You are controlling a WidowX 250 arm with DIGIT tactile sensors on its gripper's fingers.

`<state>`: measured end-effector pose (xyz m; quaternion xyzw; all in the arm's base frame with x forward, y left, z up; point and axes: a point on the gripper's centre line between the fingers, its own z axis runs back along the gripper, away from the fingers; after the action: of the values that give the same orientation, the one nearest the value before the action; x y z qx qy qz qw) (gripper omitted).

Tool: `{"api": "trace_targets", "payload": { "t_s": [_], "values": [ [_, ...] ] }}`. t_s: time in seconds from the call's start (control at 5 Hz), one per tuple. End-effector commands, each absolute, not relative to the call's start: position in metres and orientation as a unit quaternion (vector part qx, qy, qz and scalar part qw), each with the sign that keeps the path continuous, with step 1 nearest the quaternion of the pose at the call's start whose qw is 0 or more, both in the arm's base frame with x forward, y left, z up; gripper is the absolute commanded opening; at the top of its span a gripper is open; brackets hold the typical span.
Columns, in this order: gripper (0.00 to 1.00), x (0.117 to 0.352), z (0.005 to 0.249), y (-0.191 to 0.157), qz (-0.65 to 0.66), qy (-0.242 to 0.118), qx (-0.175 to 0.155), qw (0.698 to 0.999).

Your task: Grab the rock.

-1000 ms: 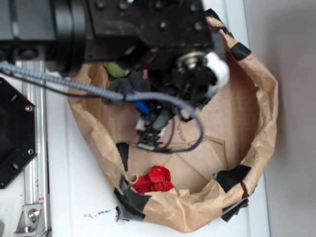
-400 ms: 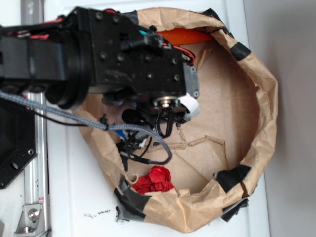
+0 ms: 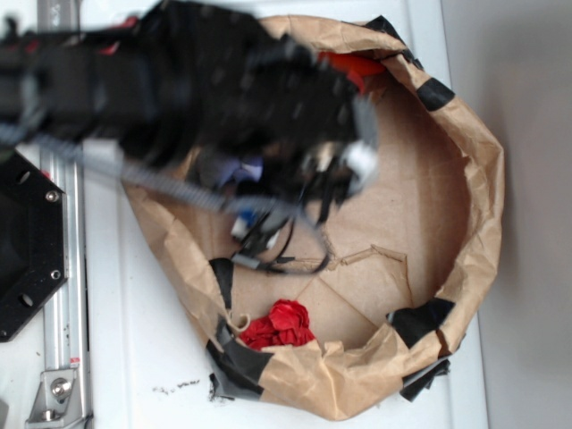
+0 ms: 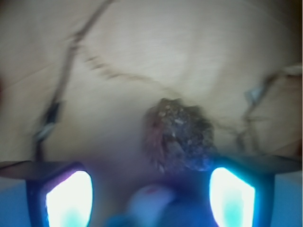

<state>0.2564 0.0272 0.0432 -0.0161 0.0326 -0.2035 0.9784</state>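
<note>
Two views on my screen. Exterior view: the arm (image 3: 179, 89) is smeared with blur and covers the upper left of the brown paper enclosure (image 3: 474, 197), whose rim is patched with black tape (image 3: 420, 320). I see a red crumpled wad (image 3: 281, 324) on the floor by the near rim and a red-orange object (image 3: 353, 67) at the far rim. I cannot make out the rock or the fingers here; the arm hides them.

Wrist view: the rock (image 4: 180, 137), dark and mottled, lies on the paper floor between the two glowing fingers (image 4: 68, 198), nearer the right one. The gripper (image 4: 150, 198) stands spread, its fingers apart on either side, not pinching the rock.
</note>
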Motion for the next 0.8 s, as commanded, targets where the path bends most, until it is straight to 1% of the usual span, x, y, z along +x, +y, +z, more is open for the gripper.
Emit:
{"api": "trace_targets", "payload": {
  "t_s": [0.0, 0.2, 0.4, 0.6],
  "values": [
    [0.79, 0.271, 0.036, 0.036, -0.198, 0.027, -0.005, 0.98],
    [0.0, 0.263, 0.03, 0.027, -0.204, 0.032, -0.001, 0.978],
    [0.0, 0.258, 0.028, 0.021, -0.208, 0.034, 0.008, 0.978],
    [0.0, 0.257, 0.042, 0.019, -0.203, 0.017, 0.013, 0.979]
  ]
}}
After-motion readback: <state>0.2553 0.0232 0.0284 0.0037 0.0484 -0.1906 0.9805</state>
